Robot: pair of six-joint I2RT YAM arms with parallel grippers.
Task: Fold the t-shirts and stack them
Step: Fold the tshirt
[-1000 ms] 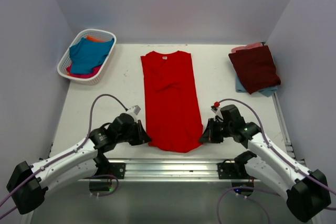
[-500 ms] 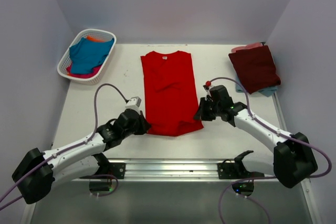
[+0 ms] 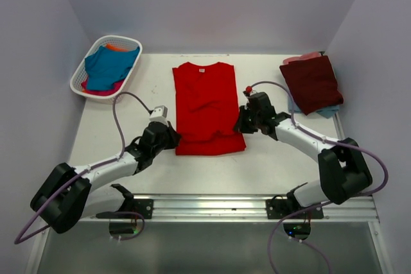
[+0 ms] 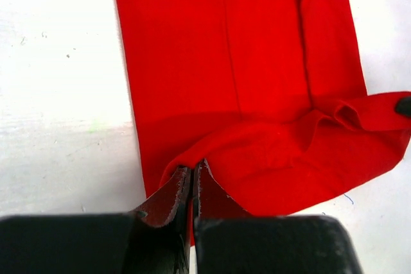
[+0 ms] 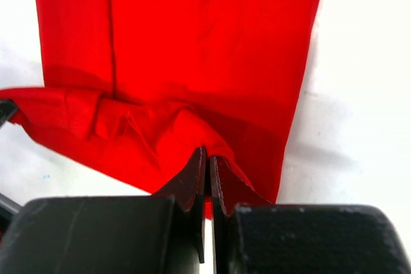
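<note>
The bright red t-shirt (image 3: 207,104) lies flat mid-table, collar at the far end, its near hem lifted and doubled back over the body. My left gripper (image 3: 174,138) is shut on the hem's left corner, seen in the left wrist view (image 4: 192,168). My right gripper (image 3: 240,124) is shut on the right corner, seen in the right wrist view (image 5: 207,157). The red cloth (image 4: 257,81) (image 5: 192,43) stretches away from both sets of jaws. A folded dark maroon t-shirt (image 3: 313,83) lies at the far right on pale blue (image 3: 329,112) and pink (image 3: 302,58) ones.
A white lattice basket (image 3: 82,76) at the far left holds a teal blue t-shirt (image 3: 109,65), with orange (image 3: 115,47) and pink (image 3: 96,90) cloth under it. Grey walls close in the table on three sides. A metal rail (image 3: 212,205) runs along the near edge.
Both grippers have moved away from the near edge toward the far side, carrying the red t-shirt's hem up over its body. The visible shirt has grown shorter.
</note>
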